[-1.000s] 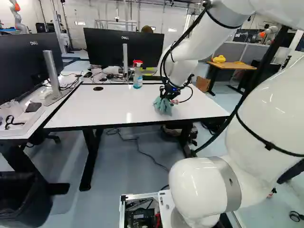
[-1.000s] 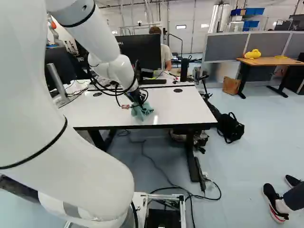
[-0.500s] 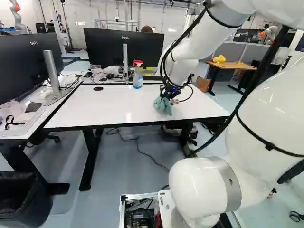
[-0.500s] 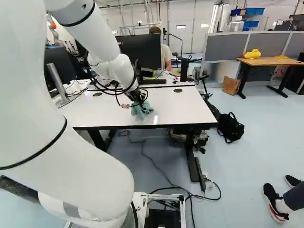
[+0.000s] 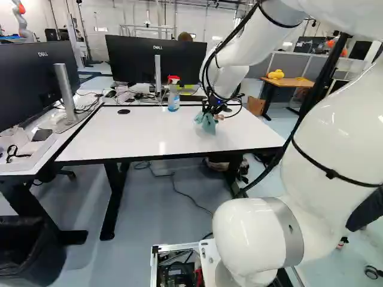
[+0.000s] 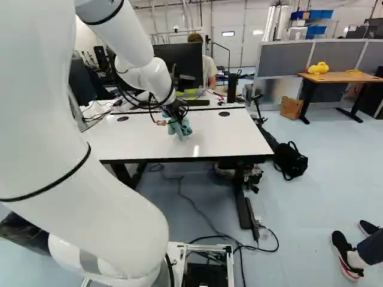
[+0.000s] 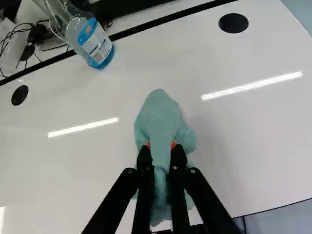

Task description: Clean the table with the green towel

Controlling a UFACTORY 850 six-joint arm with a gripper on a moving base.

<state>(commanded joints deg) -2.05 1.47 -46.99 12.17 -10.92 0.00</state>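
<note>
Holds the towel (image 5: pixel 206 124) bunched in the gripper (image 5: pixel 210 112), over the table (image 5: pixel 140 131), a little off centre toward three or four o'clock, taking twelve as directly away from the base. In the wrist view, pinches the cloth between both orange pads (image 7: pixel 173 145) of the gripper (image 7: pixel 160 152), set narrow, with straight ahead as twelve. Lets folds bulge out toward twelve and one o'clock, and trails more cloth back toward six. Cannot tell for sure whether the cloth touches the tabletop.

From the gripper, has the spray bottle (image 7: pixel 97 43) at eleven o'clock, upright near the table's far edge, with blue liquid inside and, in the left base view, a red and white head. Has one black disc (image 7: pixel 233 23) set in the tabletop at one o'clock and another black disc (image 7: pixel 19 95) near ten. Faces a monitor (image 5: pixel 157 60) beyond the bottle. Shows a black bin (image 5: pixel 27 251) at eight o'clock in the left base view and a black bag (image 6: pixel 291 160) on the floor at three in the right base view.
</note>
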